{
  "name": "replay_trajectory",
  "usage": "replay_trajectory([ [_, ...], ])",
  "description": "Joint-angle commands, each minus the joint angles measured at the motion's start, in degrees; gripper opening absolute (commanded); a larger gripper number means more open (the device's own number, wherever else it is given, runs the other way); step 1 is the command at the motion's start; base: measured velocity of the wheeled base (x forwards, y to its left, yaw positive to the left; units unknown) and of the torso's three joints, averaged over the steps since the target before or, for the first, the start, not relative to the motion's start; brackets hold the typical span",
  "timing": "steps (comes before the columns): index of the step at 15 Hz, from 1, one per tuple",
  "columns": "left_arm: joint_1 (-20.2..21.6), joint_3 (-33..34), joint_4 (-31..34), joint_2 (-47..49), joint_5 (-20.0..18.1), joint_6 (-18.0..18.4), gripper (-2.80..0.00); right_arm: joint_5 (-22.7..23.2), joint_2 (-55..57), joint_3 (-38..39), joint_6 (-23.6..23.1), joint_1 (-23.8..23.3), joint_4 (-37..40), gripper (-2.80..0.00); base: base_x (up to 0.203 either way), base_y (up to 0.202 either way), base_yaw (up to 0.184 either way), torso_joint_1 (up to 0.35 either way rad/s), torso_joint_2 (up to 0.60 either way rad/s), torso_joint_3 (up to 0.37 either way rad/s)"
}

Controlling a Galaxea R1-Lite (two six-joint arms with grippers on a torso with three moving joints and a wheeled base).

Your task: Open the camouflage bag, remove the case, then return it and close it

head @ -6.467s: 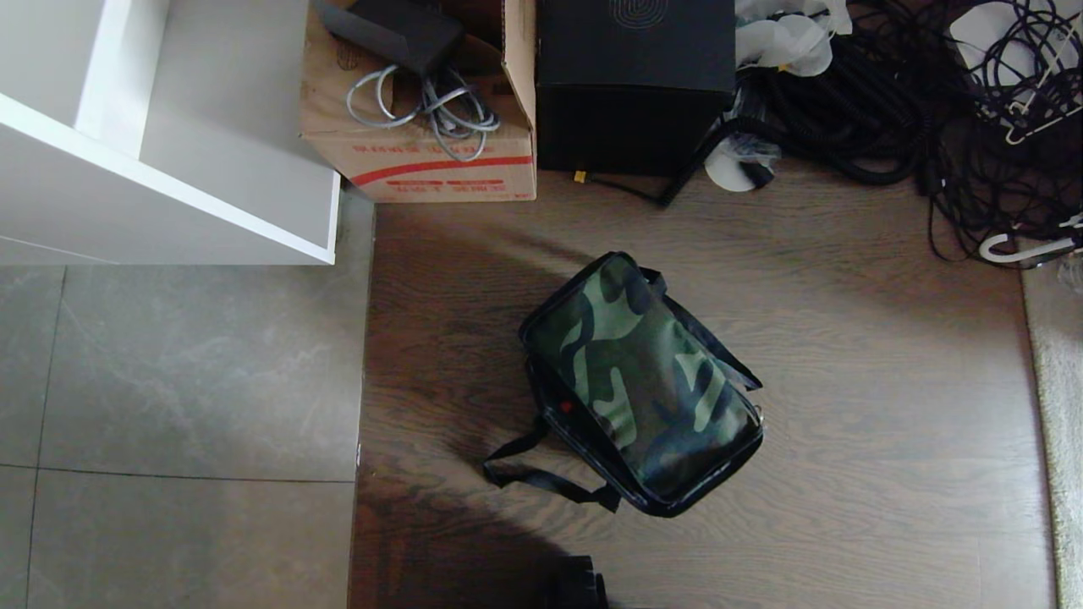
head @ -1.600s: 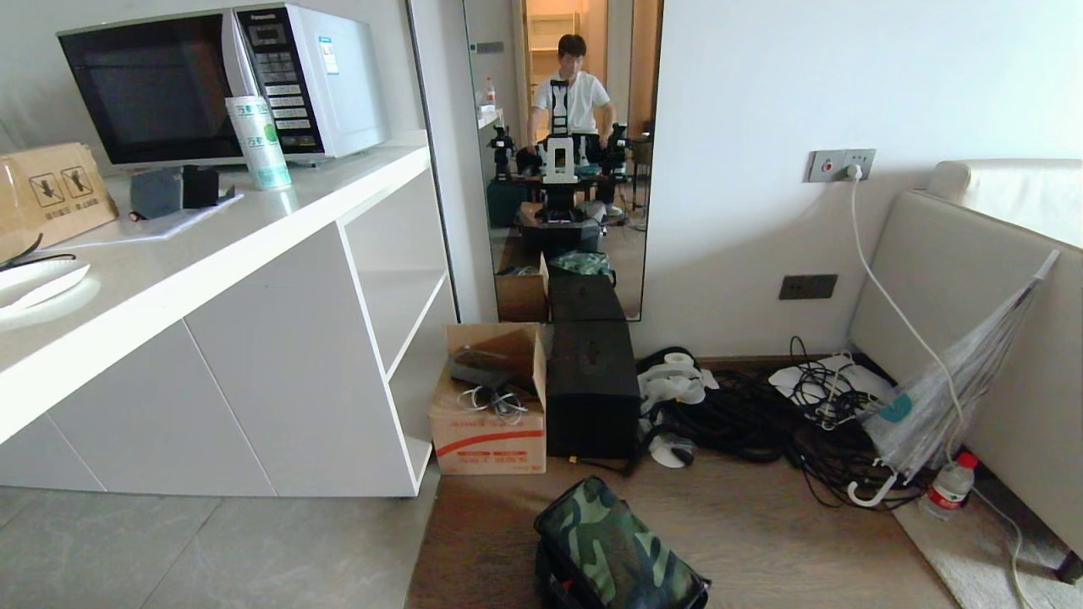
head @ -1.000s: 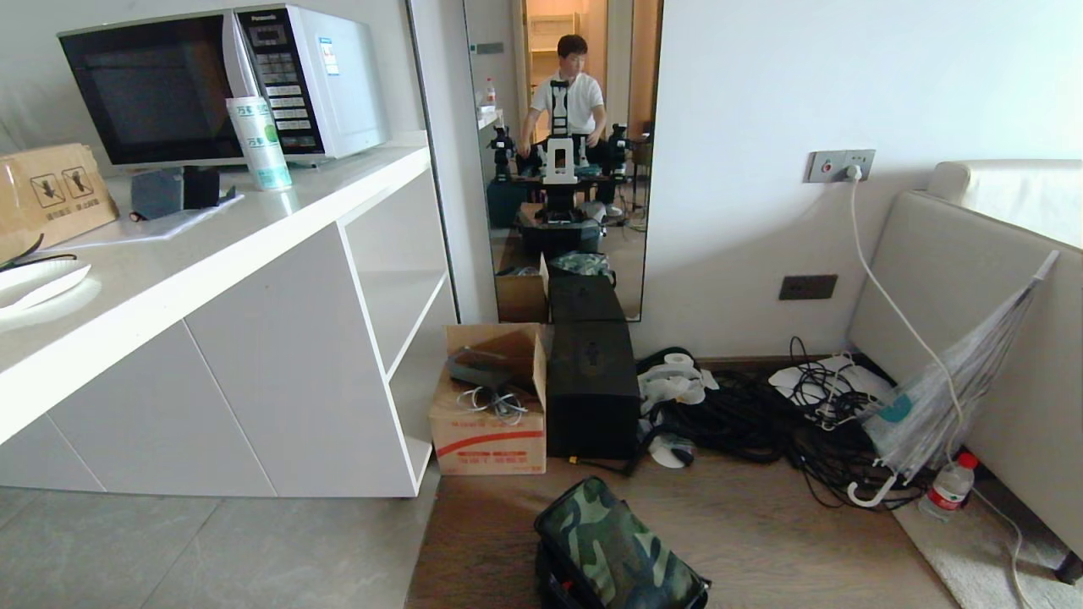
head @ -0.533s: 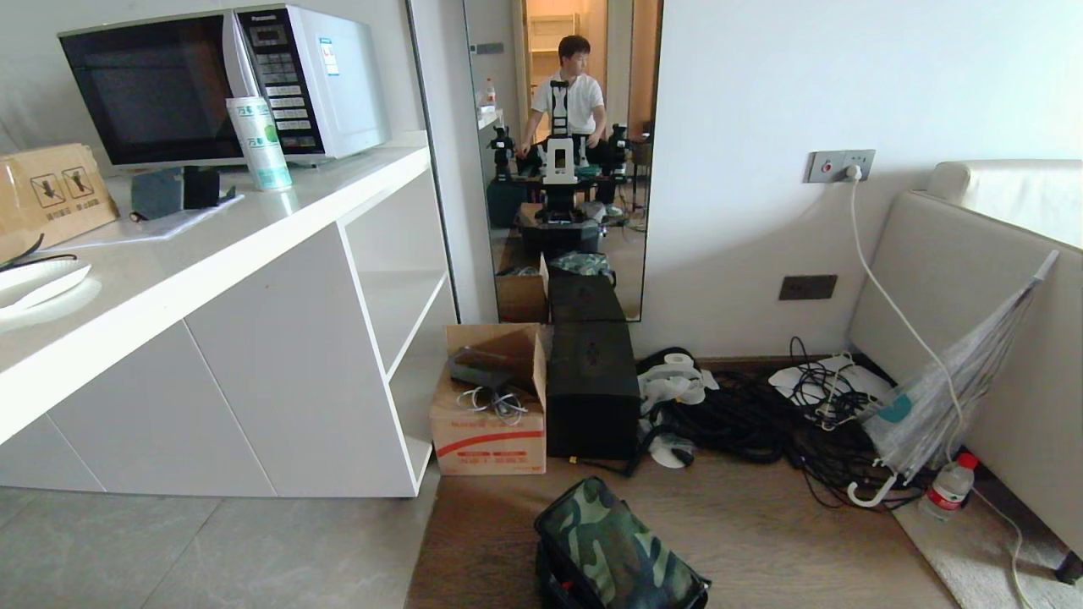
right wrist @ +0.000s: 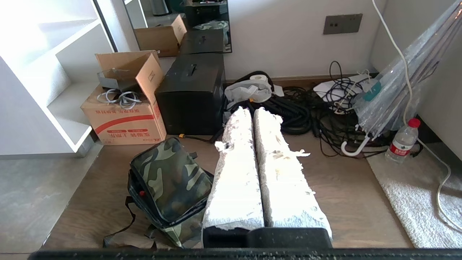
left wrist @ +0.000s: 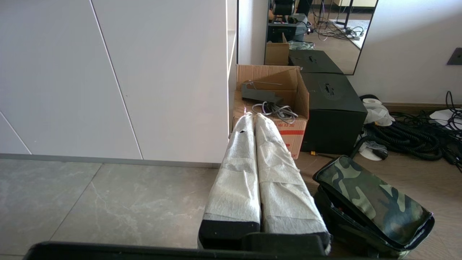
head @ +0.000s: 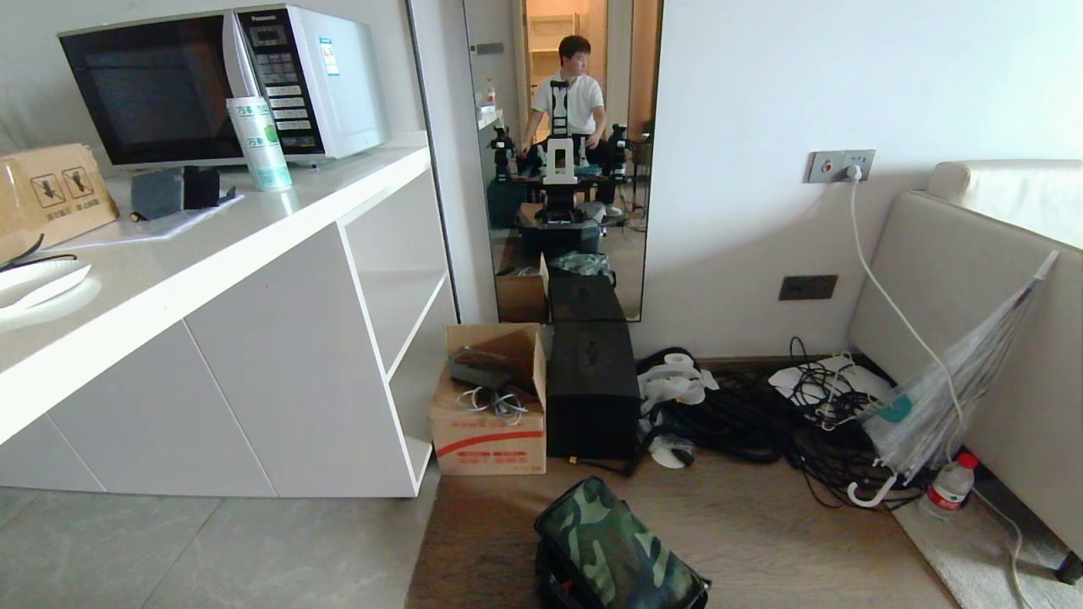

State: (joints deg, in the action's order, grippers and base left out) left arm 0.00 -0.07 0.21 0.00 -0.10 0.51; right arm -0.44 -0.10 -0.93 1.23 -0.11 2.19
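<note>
The camouflage bag (head: 618,550) is seen zipped at bottom centre, untouched, both claws (left wrist: 254,117) (right wrist: 252,112) pressed closed and empty.

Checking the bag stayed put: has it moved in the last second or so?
No. The camouflage bag keeps its place before the cardboard box.

From my head cam the camouflage bag (head: 616,550) runs off the bottom edge (near end gone). Can't see the case anywhere.
</note>
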Motion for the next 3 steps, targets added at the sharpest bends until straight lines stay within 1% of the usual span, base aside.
replay_trajectory([
  [1,0.0,0.0,0.0,0.1,0.0,0.0,-2.80,0.0,0.1,0.0,0.0,0.0,0.0,-2.80,0.000,0.000,0.000,0.000,0.00,0.000],
  [3,0.0,0.1,0.0,0.1,0.0,0.0,-2.80,0.0,0.1,0.0,0.1,0.0,0.0,-2.80,0.000,0.000,0.000,0.000,0.00,0.000],
])
